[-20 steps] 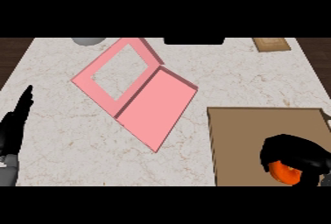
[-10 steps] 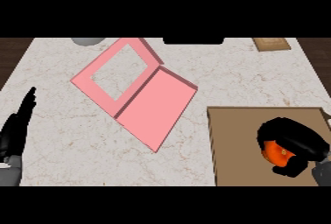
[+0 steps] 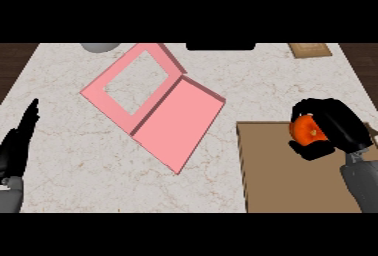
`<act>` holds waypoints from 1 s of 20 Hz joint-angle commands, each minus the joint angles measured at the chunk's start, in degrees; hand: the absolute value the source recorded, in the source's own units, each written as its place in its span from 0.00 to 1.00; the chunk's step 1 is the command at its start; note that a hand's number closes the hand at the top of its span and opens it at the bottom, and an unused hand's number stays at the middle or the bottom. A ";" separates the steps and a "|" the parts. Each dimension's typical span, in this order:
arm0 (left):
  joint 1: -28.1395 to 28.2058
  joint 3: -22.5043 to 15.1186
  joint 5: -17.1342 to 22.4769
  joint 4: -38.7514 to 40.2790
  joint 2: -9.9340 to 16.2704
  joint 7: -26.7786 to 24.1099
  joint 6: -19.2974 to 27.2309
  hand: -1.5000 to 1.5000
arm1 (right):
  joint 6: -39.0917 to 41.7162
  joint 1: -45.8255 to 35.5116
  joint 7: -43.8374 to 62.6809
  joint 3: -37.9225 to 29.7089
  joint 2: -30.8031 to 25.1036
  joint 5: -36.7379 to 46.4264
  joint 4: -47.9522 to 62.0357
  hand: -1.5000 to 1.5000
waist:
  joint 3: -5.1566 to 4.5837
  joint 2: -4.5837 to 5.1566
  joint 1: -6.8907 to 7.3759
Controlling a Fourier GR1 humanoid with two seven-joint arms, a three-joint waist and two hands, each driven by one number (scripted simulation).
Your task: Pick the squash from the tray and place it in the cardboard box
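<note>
My right hand (image 3: 336, 125) is curled round an orange squash (image 3: 306, 129), held above the far edge of the brown tray (image 3: 288, 175) at the right. Only part of the squash shows between the black fingers. The pink cardboard box (image 3: 173, 127) lies open at the counter's middle, with its flap (image 3: 133, 82) spread toward the far left. My left hand (image 3: 18, 145) rests open at the left edge, fingers pointing up.
A grey round object (image 3: 101, 46) sits at the far left edge of the counter. A dark object (image 3: 220, 46) lies at the far middle, and a small tan board (image 3: 310, 49) at the far right.
My right hand has risen and moved away from me with the squash, from the tray's near right part to its far edge. The left hand has stayed put.
</note>
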 commanded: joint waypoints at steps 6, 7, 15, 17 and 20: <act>2.60 -0.47 -0.75 -2.78 -1.73 0.72 0.10 0.50 | 3.62 -3.98 5.27 -0.65 3.91 -3.66 -18.41 1.00 | 0.05 -0.10 0.24; 0.81 -0.01 -1.66 -1.43 -1.62 0.42 0.40 0.50 | 4.24 -5.77 3.31 -1.84 3.56 -3.92 -14.98 1.00 | 0.07 0.08 0.33; -2.87 1.61 -0.62 1.89 0.19 0.96 -2.28 0.50 | 12.94 -16.68 18.49 3.49 16.75 -7.94 -16.83 1.00 | 0.03 0.13 0.46; 0.04 0.61 -0.70 0.08 -1.62 -0.64 -1.98 0.50 | 14.08 -22.90 20.97 1.86 18.86 -9.03 -11.61 1.00 | 0.04 0.18 0.96; -2.76 0.79 -1.97 0.21 -1.60 1.37 -0.68 0.50 | 11.40 -28.88 25.11 1.87 24.03 -7.69 -7.54 1.00 | 0.05 0.20 0.87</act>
